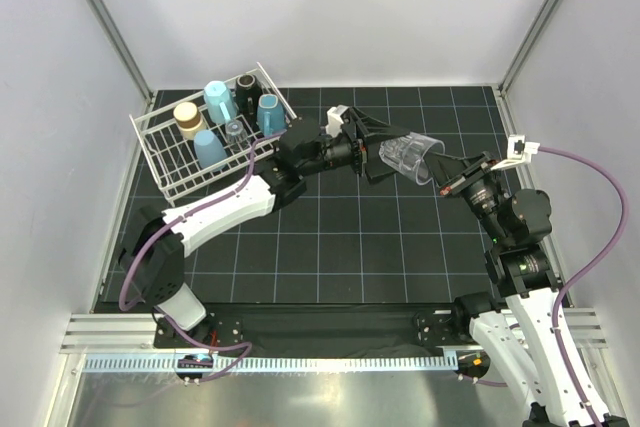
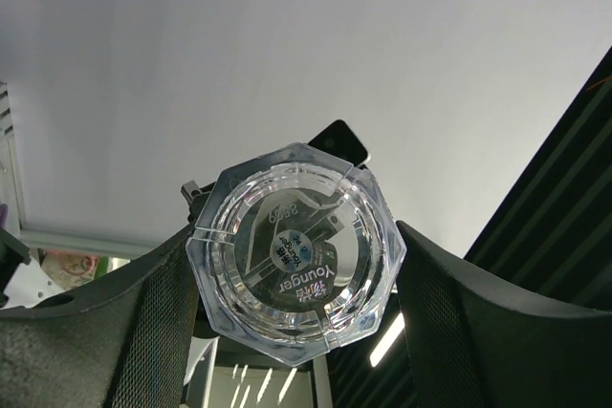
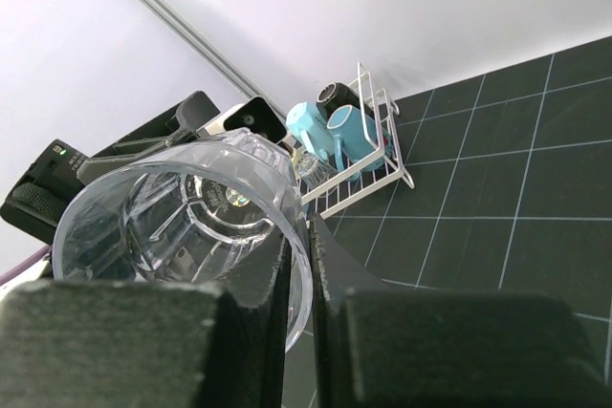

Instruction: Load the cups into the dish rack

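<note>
The light is bright and even, falling from above; the clear glass (image 1: 412, 157) carries small white glints on its facets; the black mat (image 1: 380, 237) around it shows almost no shadow; in the left wrist view bright stripes are mirrored below the glass, and the wall (image 2: 287, 35) above it turns greyer toward the corners; in the right wrist view the near rim of the glass is a little soft.

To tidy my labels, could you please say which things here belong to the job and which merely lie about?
Job: white wire dish rack, six cups in it, clear faceted glass held mid-air.
Lying about: black gridded mat, purple cables.
</note>
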Controlling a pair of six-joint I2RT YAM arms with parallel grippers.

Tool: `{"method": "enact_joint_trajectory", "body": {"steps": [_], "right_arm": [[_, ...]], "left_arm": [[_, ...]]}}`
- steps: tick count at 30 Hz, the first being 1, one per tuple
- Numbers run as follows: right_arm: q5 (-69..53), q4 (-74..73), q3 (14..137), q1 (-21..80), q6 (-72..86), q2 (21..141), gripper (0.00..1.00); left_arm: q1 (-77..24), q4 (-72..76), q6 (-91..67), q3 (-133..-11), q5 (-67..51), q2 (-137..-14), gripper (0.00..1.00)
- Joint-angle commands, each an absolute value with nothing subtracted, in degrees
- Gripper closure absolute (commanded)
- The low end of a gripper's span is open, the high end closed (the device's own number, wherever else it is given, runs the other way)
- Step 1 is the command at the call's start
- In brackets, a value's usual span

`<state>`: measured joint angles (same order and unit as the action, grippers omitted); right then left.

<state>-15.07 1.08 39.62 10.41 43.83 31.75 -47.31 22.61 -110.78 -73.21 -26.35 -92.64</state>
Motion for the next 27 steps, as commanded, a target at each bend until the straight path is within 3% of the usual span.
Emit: {"method": "enact_joint_trajectory", "body": {"steps": [1, 3, 6, 9, 12, 17, 27], "right_arm": [[-16.8, -1.7, 40.2, 11.5, 43.4, 31.7, 0.85], [-16.1, -3.1, 40.3, 11.4, 43.3, 31.7, 0.79], [-14.3, -5.6, 40.9, 11.4, 43.2, 31.6, 0.5], [-13.4, -7.6, 41.6, 11.5, 42.3, 31.2, 0.33], [-12.0, -9.6, 42.5, 11.5, 41.9, 31.2, 0.23], [-10.9, -12.0, 43.6, 11.5, 41.4, 31.7, 0.18], [-10.9, -13.3, 43.3, 11.7, 42.2, 32.3, 0.18]], "left_arm": [[-46.8, 35.0, -113.8, -73.3, -24.6, -91.9, 1.0], [-46.2, 34.1, -112.8, -73.0, -24.9, -91.4, 1.0], [-45.2, 31.7, -110.4, -72.8, -25.2, -90.1, 1.0], [-43.2, 25.1, -105.4, -72.9, -26.2, -88.1, 1.0], [-40.7, 15.7, -97.8, -73.9, -26.9, -86.3, 1.0], [-36.0, -6.2, -79.4, -79.9, -26.0, -83.1, 1.0], [-20.0, -38.8, -44.0, -90.3, -7.7, -80.2, 1.0]]}}
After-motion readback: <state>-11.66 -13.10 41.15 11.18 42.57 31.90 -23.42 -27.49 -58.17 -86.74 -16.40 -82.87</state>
